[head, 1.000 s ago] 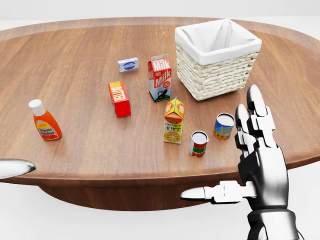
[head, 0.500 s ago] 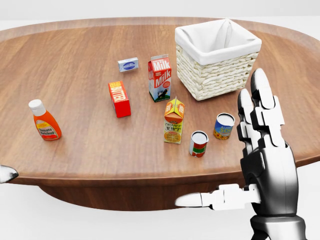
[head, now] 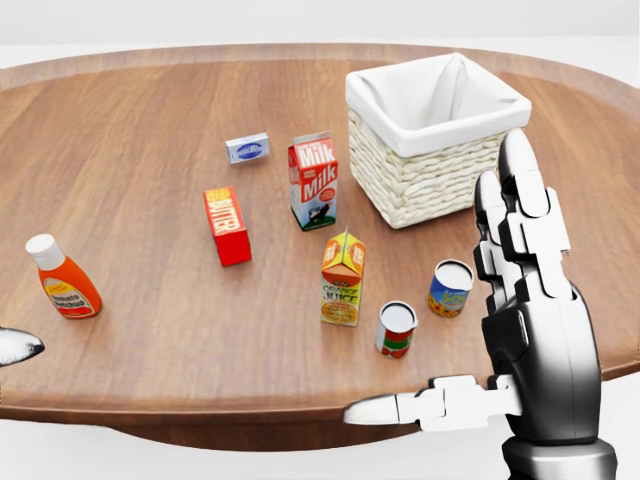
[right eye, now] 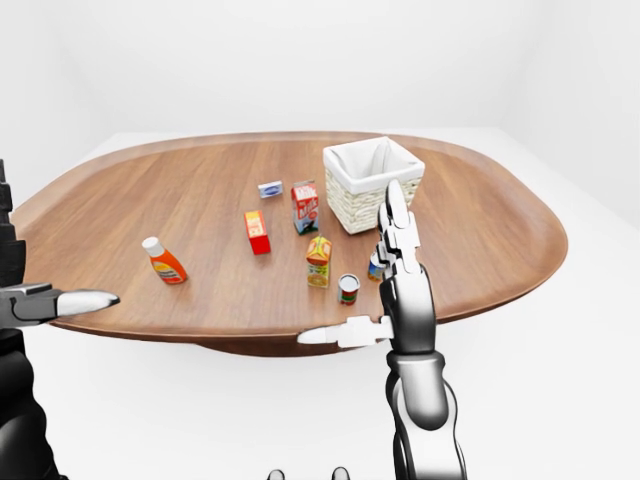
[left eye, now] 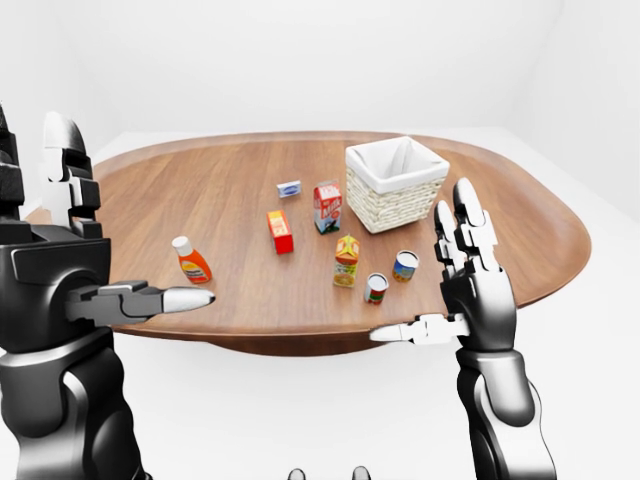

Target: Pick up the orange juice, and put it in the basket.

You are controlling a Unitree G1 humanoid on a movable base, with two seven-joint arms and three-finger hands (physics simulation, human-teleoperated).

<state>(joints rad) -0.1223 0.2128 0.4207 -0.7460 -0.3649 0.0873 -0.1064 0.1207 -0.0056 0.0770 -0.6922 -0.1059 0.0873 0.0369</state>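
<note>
The orange juice carton (head: 342, 280) stands upright on the wooden table (head: 150, 120), below the milk carton in the head view. The white-lined wicker basket (head: 430, 185) sits at the upper right of it. My right hand (head: 460, 310) is open, fingers up and thumb pointing left, hovering over the table's near edge to the right of the juice, not touching it. My left hand (left eye: 120, 230) is open too, raised off the table's left side in the left-eye view, holding nothing.
A milk carton (head: 313, 182), a red box (head: 227, 226), a small blue-white box (head: 247, 148) and a ketchup bottle (head: 62, 278) stand left of and above the juice. Two cans (head: 396, 329) (head: 450, 288) stand between the juice and my right hand.
The whole head view has shifted: everything on the table sits lower and a little larger, so the camera has moved nearer. The right hand keeps its open pose.
</note>
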